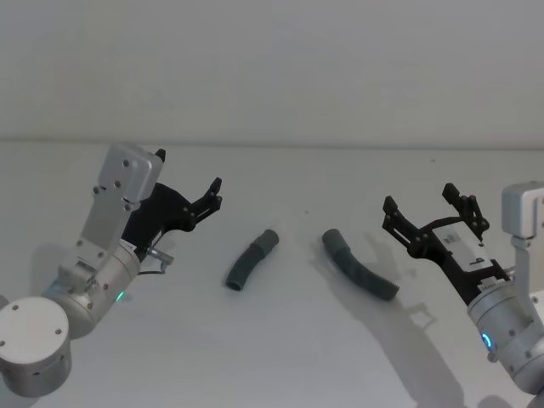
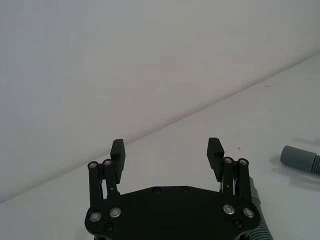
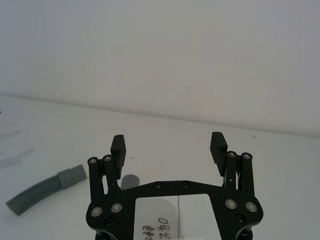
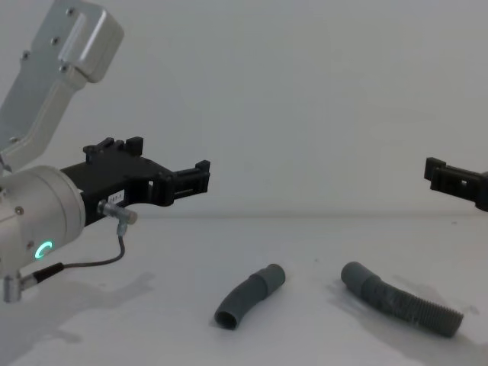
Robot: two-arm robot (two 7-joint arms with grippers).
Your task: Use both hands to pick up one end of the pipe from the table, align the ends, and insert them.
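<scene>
Two dark grey pipe pieces lie apart on the white table. The short curved piece is left of centre, and the longer ribbed piece lies to its right. Their smooth cuff ends face each other across a gap. Left of the short piece, my left gripper hovers open and empty. My right gripper hangs open and empty to the right of the longer piece. A ribbed piece with its cuff lies beside the right gripper.
A plain pale wall rises behind the table's far edge. A thin cable loops under the left wrist. A grey cuff end shows beyond the left gripper's fingers.
</scene>
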